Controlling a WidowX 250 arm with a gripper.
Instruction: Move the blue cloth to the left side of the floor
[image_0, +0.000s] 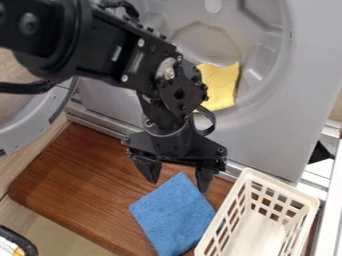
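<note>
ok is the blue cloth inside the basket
No, the cloth lies on the brown board, beside the basket.

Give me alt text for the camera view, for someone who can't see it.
A black robot gripper, fingers apart, hangs over the far corner of a blue cloth on a brown wooden floor. A cream plastic basket stands to the cloth's right; behind, a yellow cloth lies in the round opening of a grey laundry machine.

Cloth (172, 217) left of basket (257, 233) (on floor (80, 175))
</note>
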